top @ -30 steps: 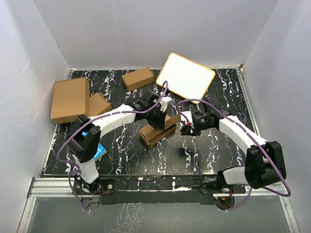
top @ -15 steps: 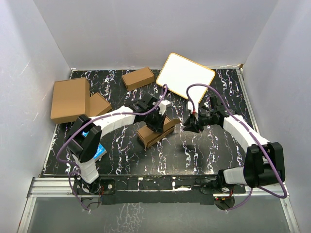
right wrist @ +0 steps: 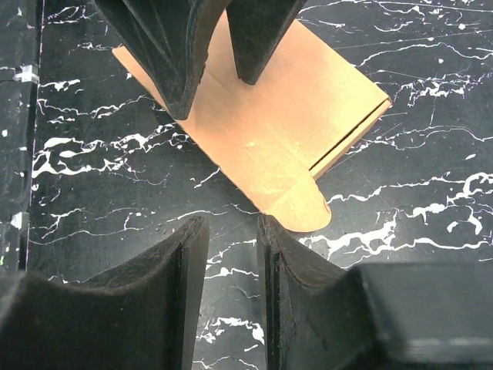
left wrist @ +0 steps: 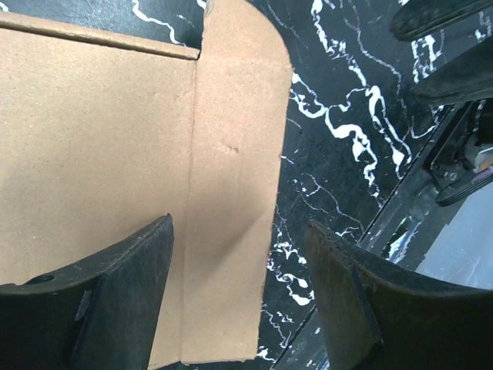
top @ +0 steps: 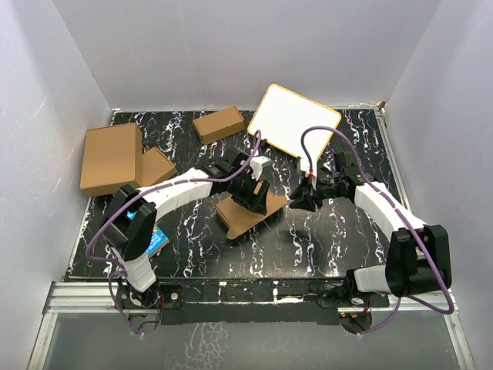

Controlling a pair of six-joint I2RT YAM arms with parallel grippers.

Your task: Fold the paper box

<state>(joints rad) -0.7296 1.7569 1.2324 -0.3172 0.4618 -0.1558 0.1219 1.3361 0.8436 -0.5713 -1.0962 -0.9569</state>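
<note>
We see the paper box (top: 248,214) lying mid-table (top: 331,239). Our left gripper (left wrist: 239,239) hangs over its end flap with the fingers spread wide. Our right gripper (right wrist: 231,231) is just beside the rounded tab, its fingers nearly together and holding nothing.

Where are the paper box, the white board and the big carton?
paper box (top: 240,216), top view, near-left flat panel
white board (top: 295,121), top view, middle of its face
big carton (top: 110,156), top view, middle of its top
</note>
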